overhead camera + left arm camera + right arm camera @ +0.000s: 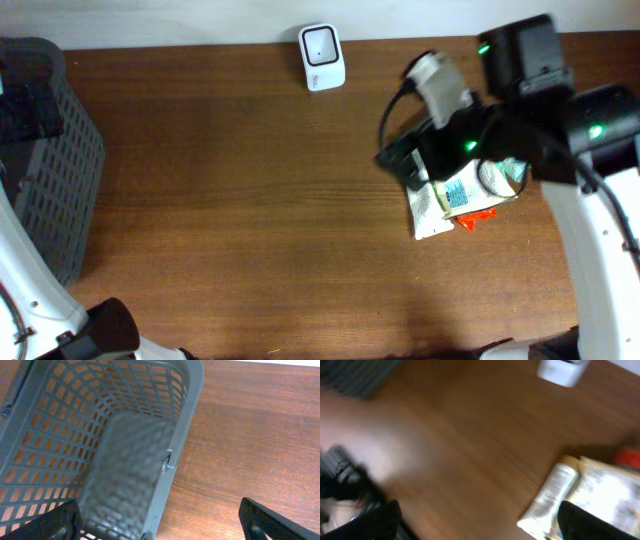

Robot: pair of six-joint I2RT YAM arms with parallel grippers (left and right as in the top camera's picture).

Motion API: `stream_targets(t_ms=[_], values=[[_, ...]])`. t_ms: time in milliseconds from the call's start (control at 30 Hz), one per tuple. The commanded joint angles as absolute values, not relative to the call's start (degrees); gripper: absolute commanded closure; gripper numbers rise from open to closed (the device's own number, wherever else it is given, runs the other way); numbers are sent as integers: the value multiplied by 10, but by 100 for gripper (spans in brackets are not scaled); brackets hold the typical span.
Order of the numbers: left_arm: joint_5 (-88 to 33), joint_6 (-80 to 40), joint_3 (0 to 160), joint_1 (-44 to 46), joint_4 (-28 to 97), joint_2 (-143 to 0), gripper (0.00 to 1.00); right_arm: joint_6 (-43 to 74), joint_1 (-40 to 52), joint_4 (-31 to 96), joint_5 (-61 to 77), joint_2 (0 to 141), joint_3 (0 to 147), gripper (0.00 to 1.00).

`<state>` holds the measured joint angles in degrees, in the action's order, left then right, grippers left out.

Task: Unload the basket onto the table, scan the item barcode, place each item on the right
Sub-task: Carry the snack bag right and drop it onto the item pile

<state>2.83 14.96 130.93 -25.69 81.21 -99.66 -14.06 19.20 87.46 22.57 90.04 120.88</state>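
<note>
Packets of goods (455,195) lie on the desk (250,200) at its right side, a white pouch with printed label and an orange-red item tucked beneath it, with the right arm hanging directly over them. The right fingers (475,522) are seen spread wide in the wrist view, with nothing between them; that view is blurred, so fine detail cannot be read. The left fingers (160,520) are likewise spread and empty, held above the rim of the grey basket (100,450) at the far left. The white scanner (322,57) stands at the back edge, well apart from the packets.

A fresh grasp appears to be the step in hand. One packet should be taken by its edge so that the barcode is left uncovered, and the neighbouring packet should not be dragged along. The printed face is then best turned squarely toward the scanner window.
</note>
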Motion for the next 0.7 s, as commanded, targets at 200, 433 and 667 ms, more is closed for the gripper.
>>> stream_targets(t_ms=[200, 433, 667], values=[[26, 142, 1310, -261, 811, -994, 1, -109, 300, 877, 216, 891, 1212, 1], [26, 142, 1310, -260, 811, -994, 1, 31, 289, 878, 121, 891, 1212, 1], [26, 142, 1310, -260, 811, -994, 1, -12, 205, 670, 89, 773, 1091, 1]])
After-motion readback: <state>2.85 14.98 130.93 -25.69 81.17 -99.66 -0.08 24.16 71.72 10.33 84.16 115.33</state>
